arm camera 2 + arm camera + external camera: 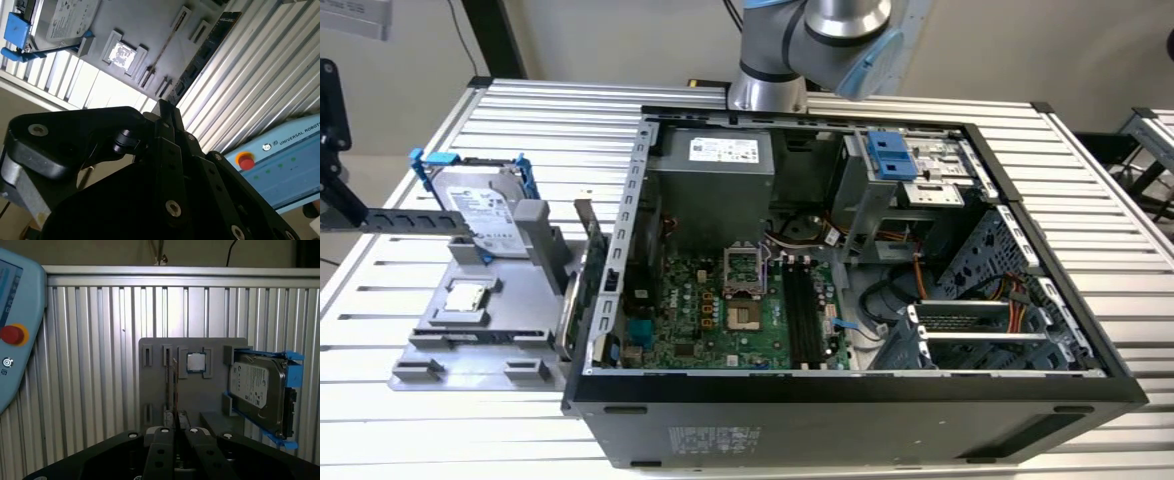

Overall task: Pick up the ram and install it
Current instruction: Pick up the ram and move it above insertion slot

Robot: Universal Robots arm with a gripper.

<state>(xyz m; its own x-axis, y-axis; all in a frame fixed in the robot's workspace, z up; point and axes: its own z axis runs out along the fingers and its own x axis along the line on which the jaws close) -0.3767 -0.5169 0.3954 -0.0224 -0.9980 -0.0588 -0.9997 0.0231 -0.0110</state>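
The ram (174, 385) stands on its edge in the slots of a grey tray (150, 385), so I see it as a thin line next to the small square processor chip (196, 362). In the second wrist view the ram (162, 50) runs across the same tray (150, 30). My gripper (176, 429) hangs well above the tray and roughly in line with the ram. Its fingers are shut together with nothing between them, as the second wrist view of the gripper (166, 105) also shows. The motherboard's black slots (807, 315) lie inside the open computer case (854, 390).
A silver hard drive in a blue bracket (260, 390) sits on the tray beside the chip. The tray (460, 350) lies on a slatted metal table (400, 420), at the exterior view's left of the case. A control pendant with a red button (12, 335) lies on the table.
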